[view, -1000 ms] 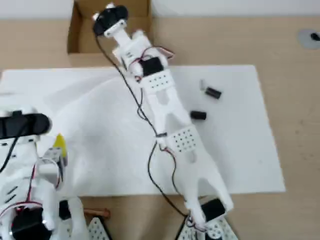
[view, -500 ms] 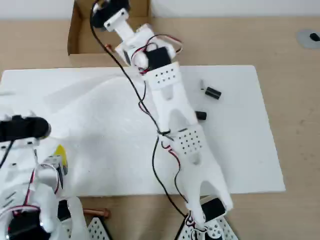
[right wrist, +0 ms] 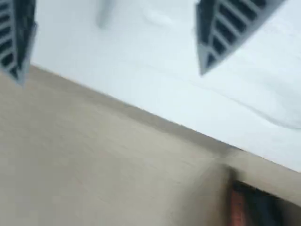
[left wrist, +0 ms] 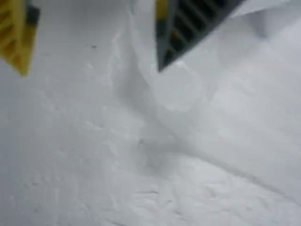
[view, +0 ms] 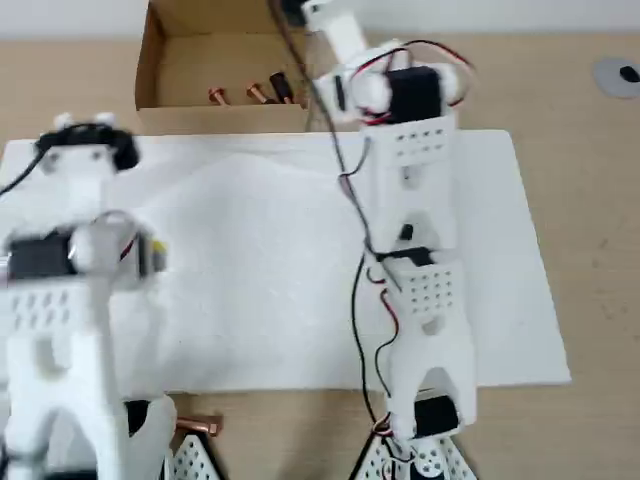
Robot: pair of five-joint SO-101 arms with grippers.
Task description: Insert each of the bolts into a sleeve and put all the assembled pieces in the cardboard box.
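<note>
The cardboard box (view: 150, 60) stands at the table's far edge. Inside it lie copper bolts with black sleeves (view: 255, 93). My right arm (view: 415, 200) stretches up the white foam sheet (view: 250, 250), and its tip is past the box's right corner. The right gripper (right wrist: 110, 75) is open with nothing in it, hanging over the foam's edge and bare wood. A copper and black piece (right wrist: 242, 207) shows at that view's corner. My left gripper (left wrist: 91, 69), yellow and black, is open over the foam with nothing between its fingers. A loose copper bolt (view: 197, 427) lies by the arm bases.
The left arm (view: 60, 300) covers the foam's left part. Cables run along the right arm. A small black item (view: 405, 233) shows through a gap in that arm. Bare wooden table (view: 590, 200) lies to the right of the foam.
The right arm swung right, off the box, uncovering the pieces inside and hiding the two sleeves on the foam. The left arm stretched out from near its base over the foam's left part.
</note>
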